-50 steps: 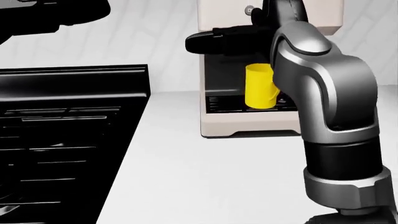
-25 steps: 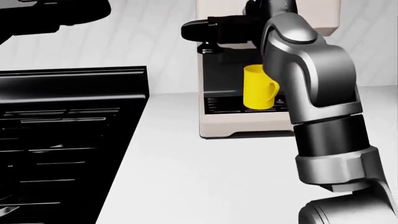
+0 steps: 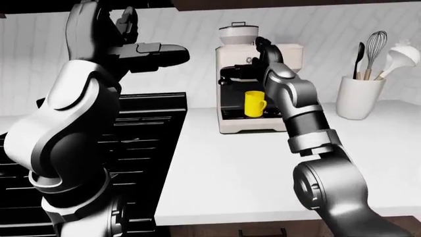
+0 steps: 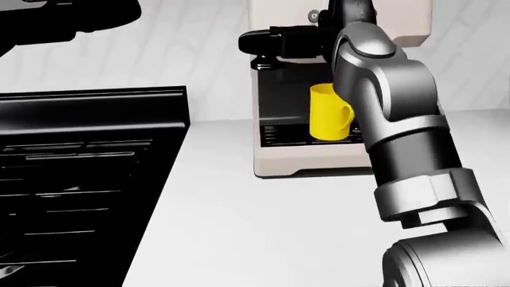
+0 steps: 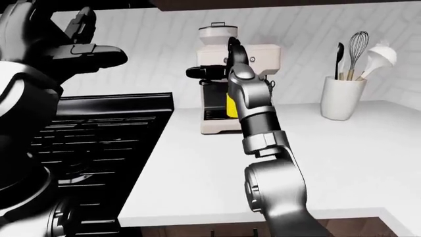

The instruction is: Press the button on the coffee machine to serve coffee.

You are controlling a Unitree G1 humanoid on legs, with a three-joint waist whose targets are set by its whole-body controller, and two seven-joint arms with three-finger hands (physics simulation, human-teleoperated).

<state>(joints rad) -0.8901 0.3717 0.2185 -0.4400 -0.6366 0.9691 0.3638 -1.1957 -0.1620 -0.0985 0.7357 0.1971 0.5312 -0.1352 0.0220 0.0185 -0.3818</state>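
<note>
While the left hand [image 3: 141, 49] hangs high at the left of the left-eye view, fingers spread wide & holding nothing, it's well apart from anything that matters. Below it is the black stove [image 3: 148, 128], then the white counter [image 3: 230, 168].

Going right: the coffee machine [image 3: 258, 89] stands on the counter against the wall, w/ a yellow mug [image 3: 254, 103] on its drip tray under the spout. The button [image 4: 314, 15] is a small round knob near the top of the machine's face, best seen in the head view.

The right hand [image 3: 263, 48] is up at that same height, at the upper face of the machine. The right forearm runs up & away from the camera, pointing at the machine, so its long axis lines up w/ the push direction. In the head view the button sits just left of the hand, very near; contact or not, can't tell. Finger spread also can't be told, since the hand is dark against the machine & partly hidden by the wrist. The right hand is far nearer than the left, so it looks like the one to press.

Vs 1 s ago in the head view: the right elbow has swung down & right, the forearm now leans over more, & the mug shows more fully. Machine & mug have hardly moved.

At far right, a white utensil holder [image 3: 359, 96] w/ whisk & spoons.
</note>
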